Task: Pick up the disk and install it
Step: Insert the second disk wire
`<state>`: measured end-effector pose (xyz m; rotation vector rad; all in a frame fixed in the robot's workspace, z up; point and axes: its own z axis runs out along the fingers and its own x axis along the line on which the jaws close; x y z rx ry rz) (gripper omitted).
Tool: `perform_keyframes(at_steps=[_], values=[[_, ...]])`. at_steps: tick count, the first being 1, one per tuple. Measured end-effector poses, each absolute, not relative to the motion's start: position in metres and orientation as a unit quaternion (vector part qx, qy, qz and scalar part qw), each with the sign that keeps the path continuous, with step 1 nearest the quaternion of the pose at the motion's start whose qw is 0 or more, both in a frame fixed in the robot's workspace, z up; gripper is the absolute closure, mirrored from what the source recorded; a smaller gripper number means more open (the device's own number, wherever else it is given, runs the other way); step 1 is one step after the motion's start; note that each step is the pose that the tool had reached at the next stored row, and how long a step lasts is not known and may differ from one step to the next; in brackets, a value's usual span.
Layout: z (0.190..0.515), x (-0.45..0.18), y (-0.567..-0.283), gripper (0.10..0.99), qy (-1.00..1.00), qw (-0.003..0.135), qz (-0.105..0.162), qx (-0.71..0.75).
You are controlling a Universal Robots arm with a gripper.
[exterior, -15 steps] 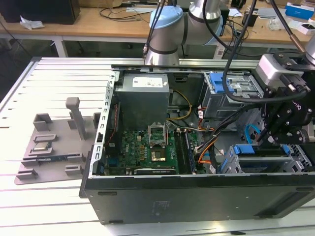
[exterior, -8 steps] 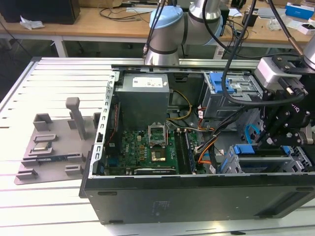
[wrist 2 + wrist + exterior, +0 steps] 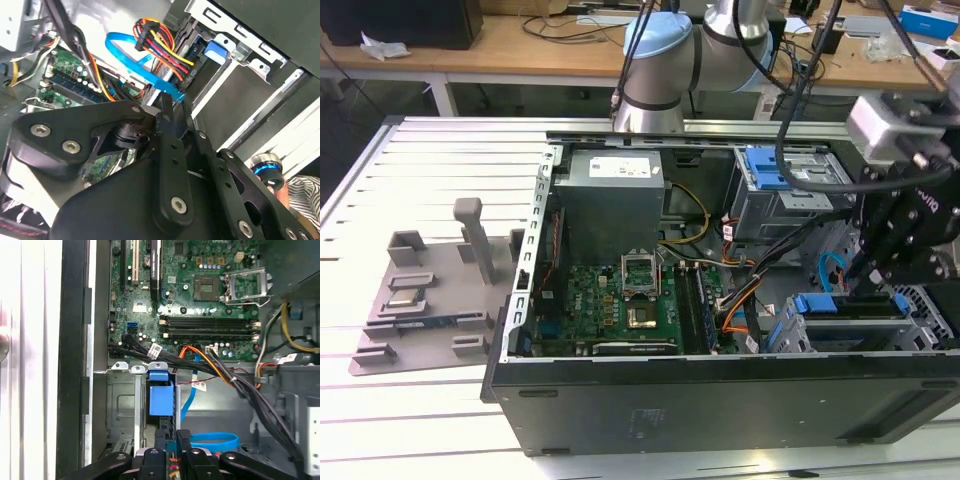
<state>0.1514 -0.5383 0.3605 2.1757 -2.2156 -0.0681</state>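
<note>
The flat silver hard drive with the blue plastic frame [image 3: 845, 308] seems to stand on its edge in the grey metal drive cage [image 3: 925, 305], at the exterior view's right end of the open black computer case [image 3: 720, 400]. The black gripper [image 3: 868, 280] hangs just above it, and I cannot tell if it is open or closed. I judge the drive to be stiff, rather heavy and sensitive to shock, with smooth metal faces, so it is best held across its two flat faces near the middle, away from the blue frame.
</note>
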Motion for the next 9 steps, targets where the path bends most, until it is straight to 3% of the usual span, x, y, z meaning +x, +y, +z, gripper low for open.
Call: perform_keyframes(at_steps=[2,4,9], values=[[0.368,0.151,-0.535,0.871,-0.713,0.018,-0.022,0.700],[0.381,0.151,-0.532,0.980,-0.713,0.018,-0.022,0.700],[0.383,0.151,-0.532,0.980,-0.713,0.018,-0.022,0.700]])
